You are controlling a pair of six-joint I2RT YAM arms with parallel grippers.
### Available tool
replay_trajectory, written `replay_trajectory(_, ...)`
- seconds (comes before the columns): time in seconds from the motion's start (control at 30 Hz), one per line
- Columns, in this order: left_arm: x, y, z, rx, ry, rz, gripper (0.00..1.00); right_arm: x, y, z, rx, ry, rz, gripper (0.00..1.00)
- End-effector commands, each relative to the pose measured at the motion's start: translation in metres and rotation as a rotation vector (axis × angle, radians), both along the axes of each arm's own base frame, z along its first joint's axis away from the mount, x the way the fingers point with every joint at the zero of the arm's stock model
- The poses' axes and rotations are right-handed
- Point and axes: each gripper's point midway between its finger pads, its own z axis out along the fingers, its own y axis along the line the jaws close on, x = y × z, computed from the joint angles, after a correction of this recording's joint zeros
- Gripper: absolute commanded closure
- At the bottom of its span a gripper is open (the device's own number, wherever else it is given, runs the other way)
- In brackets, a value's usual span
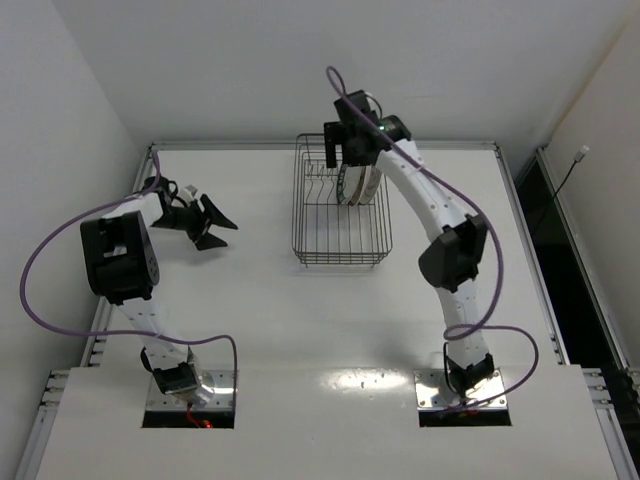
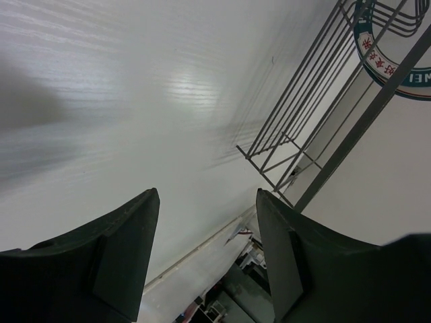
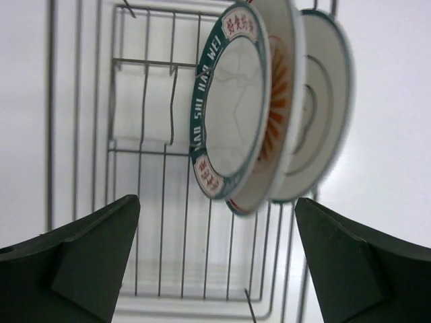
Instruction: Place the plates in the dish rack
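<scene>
The dish rack [image 1: 303,215] is a dark wire basket at the table's far middle. All three plates stand on edge inside its far end [image 1: 356,186]. In the right wrist view the green lettered plate [image 3: 229,114] is in front, the orange sunburst plate [image 3: 278,101] is behind it, and the plain white plate [image 3: 324,108] is last. My right gripper [image 1: 342,163] hovers over them, open and empty [image 3: 217,200]. My left gripper [image 1: 216,226] is open and empty [image 2: 206,192], left of the rack. Its view shows the rack's wires [image 2: 296,128] and the lettered plate [image 2: 394,64].
The rack's near half [image 3: 168,256] holds only bare wires and upright prongs. A raised metal rail [image 1: 320,145] runs along the table's far edge. White walls stand behind and to the left. Purple cables loop off both arms.
</scene>
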Motion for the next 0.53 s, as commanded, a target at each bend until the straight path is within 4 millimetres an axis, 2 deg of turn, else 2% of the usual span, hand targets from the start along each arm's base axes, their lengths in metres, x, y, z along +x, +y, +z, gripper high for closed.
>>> replay_trajectory(0.0, 0.011, 0.010, 0.009, 0.041, -0.050, -0.006, 0.44, -0.041, -0.021, 0.108, 0.159, -0.102, 0.066, 0.00)
replay_trajectory(0.1, 0.013, 0.015, 0.007, 0.083, -0.055, -0.003, 0.44, -0.064, -0.034, 0.112, 0.214, -0.039, 0.100, 0.00)
replay_trajectory(0.13, 0.012, 0.015, 0.006, 0.085, -0.053, -0.011, 0.44, -0.077, -0.036, 0.123, 0.264, -0.028, 0.146, 0.00)
replay_trajectory(0.17, 0.012, 0.017, 0.004, 0.097, -0.049, -0.008, 0.44, -0.085, -0.038, 0.112, 0.270, 0.016, 0.170, 0.00)
replay_trajectory(0.2, 0.015, 0.020, 0.006, 0.115, -0.057, -0.003, 0.44, -0.092, -0.039, 0.109, 0.292, 0.040, 0.184, 0.00)
replay_trajectory(0.23, 0.015, 0.021, 0.006, 0.127, -0.059, -0.008, 0.44, -0.103, -0.042, 0.116, 0.337, 0.040, 0.209, 0.00)
replay_trajectory(0.27, 0.015, 0.025, 0.004, 0.150, -0.053, -0.002, 0.44, -0.113, -0.046, 0.091, 0.337, 0.111, 0.203, 0.00)
replay_trajectory(0.3, 0.017, 0.027, 0.005, 0.163, -0.050, 0.001, 0.44, -0.117, -0.048, 0.085, 0.364, 0.124, 0.213, 0.00)
replay_trajectory(0.33, 0.019, 0.030, 0.006, 0.180, -0.056, 0.006, 0.44, -0.129, -0.050, 0.062, 0.359, 0.187, 0.208, 0.00)
replay_trajectory(0.4, 0.019, 0.035, 0.004, 0.218, -0.048, 0.009, 0.44, -0.141, -0.059, 0.061, 0.369, 0.177, 0.201, 0.00)
replay_trajectory(0.43, 0.019, 0.035, 0.004, 0.218, -0.048, 0.009, 0.44, -0.151, -0.065, 0.042, 0.361, 0.220, 0.183, 0.00)
replay_trajectory(0.47, 0.018, 0.036, 0.006, 0.227, -0.045, 0.011, 0.44, -0.157, -0.075, 0.048, 0.350, 0.189, 0.163, 0.00)
replay_trajectory(0.5, 0.018, 0.036, 0.006, 0.227, -0.045, 0.011, 0.44, -0.162, -0.079, 0.045, 0.345, 0.195, 0.138, 0.00)
